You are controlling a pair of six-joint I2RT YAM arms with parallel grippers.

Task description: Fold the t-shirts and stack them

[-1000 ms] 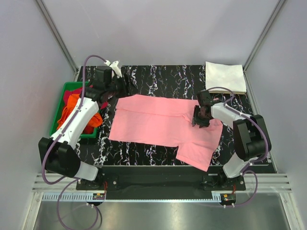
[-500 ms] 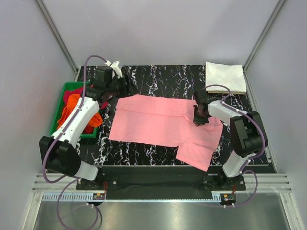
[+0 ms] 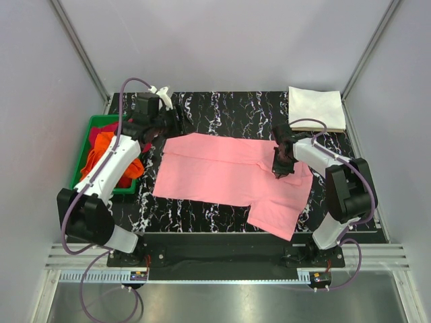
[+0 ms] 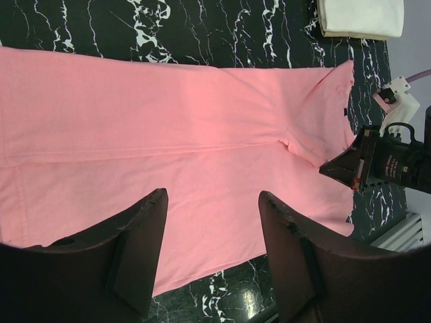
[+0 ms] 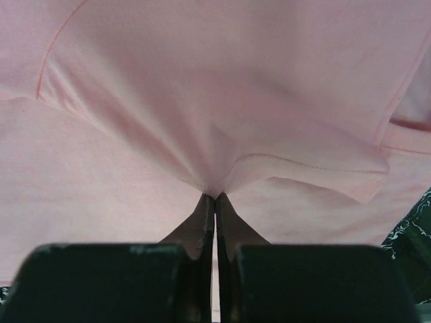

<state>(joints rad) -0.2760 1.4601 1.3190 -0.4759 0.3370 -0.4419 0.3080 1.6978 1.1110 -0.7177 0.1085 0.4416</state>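
The light pink t-shirt (image 3: 225, 176) lies spread on the black marble table, one sleeve hanging toward the near edge. My right gripper (image 3: 281, 163) is shut and pinches a fold of it near the collar end; the right wrist view shows the pink cloth (image 5: 222, 121) gathered at the closed tips (image 5: 215, 196). My left gripper (image 3: 170, 122) is open and empty, hovering above the shirt's far left corner; in the left wrist view its gripper (image 4: 212, 195) frames the pink shirt (image 4: 168, 121). The white shirt (image 3: 316, 108) lies folded at the back right. The orange shirt (image 3: 101, 145) and the magenta-red shirt (image 3: 108, 128) lie in the tray.
The green plastic tray (image 3: 123, 194) stands at the left edge of the table, beside the left arm. Grey walls close the cell on three sides. The right gripper body (image 4: 377, 165) and the folded white shirt (image 4: 360, 17) show in the left wrist view.
The right gripper, now pinching the pink cloth, has shifted slightly toward the far side. The left gripper has barely moved.
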